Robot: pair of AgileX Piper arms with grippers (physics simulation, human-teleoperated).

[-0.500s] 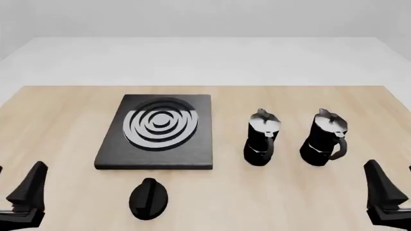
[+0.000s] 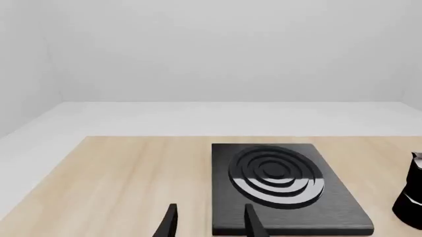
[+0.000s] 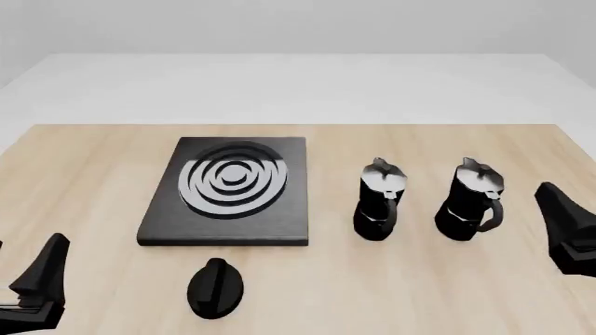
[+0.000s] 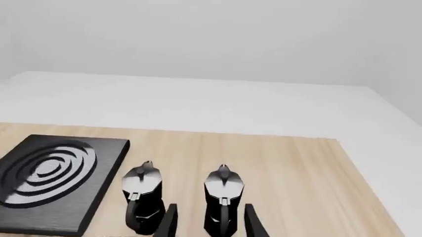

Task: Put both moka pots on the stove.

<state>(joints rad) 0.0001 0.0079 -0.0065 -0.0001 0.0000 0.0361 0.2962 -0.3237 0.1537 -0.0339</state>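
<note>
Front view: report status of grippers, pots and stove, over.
Both grippers open, empty. Two black faceted moka pots upright on table, right of dark-grey slab stove. Nothing on the burner.

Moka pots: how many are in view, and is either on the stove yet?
2. The nearer moka pot stands on the table right of the stove; the farther moka pot stands further right. Neither is on it, none looks hidden.

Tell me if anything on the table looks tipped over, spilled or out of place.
Nothing stands out. Both moka pots stand upright side by side on the table, right of the stove, lids on. The black knob lies in front of the stove. No spills.
</note>
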